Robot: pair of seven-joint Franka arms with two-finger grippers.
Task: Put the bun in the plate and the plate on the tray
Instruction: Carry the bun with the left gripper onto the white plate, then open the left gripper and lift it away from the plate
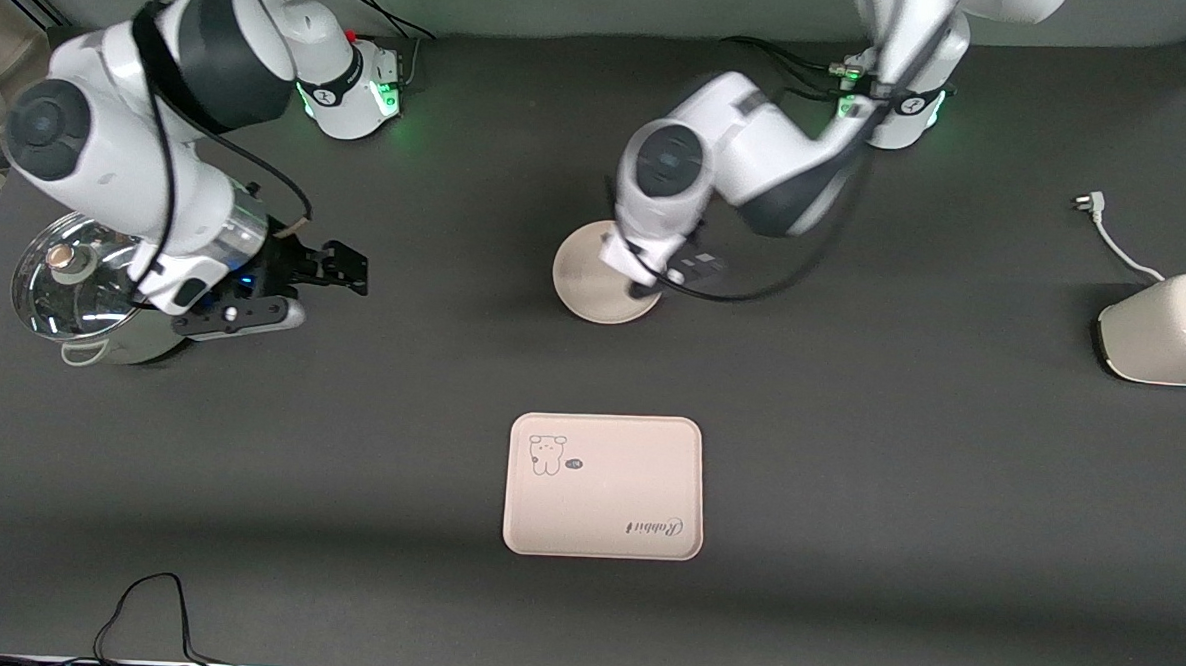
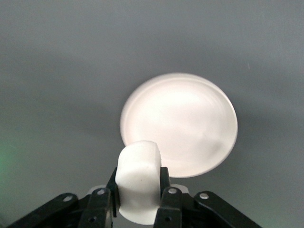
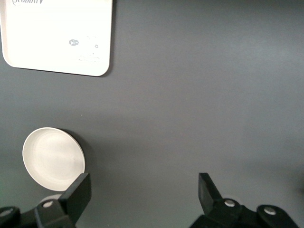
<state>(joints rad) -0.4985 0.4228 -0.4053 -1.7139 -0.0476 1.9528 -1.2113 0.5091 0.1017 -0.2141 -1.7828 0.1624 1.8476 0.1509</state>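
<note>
My left gripper (image 2: 139,190) is shut on the bun (image 2: 138,173), a small off-white half-round piece, and holds it high above the edge of the round cream plate (image 2: 185,123). In the front view the left gripper (image 1: 643,283) hangs over the plate (image 1: 585,278) at the side toward the left arm's end, and the bun is hidden. The cream tray (image 1: 603,486) with the "Rabbit" script lies nearer the front camera than the plate. My right gripper (image 1: 327,289) is open and empty, up beside a pot; its wrist view shows the plate (image 3: 52,156) and the tray (image 3: 57,33).
A cream pot with a glass lid (image 1: 79,291) stands at the right arm's end of the table. A white toaster (image 1: 1169,328) with its loose cord and plug (image 1: 1094,207) stands at the left arm's end.
</note>
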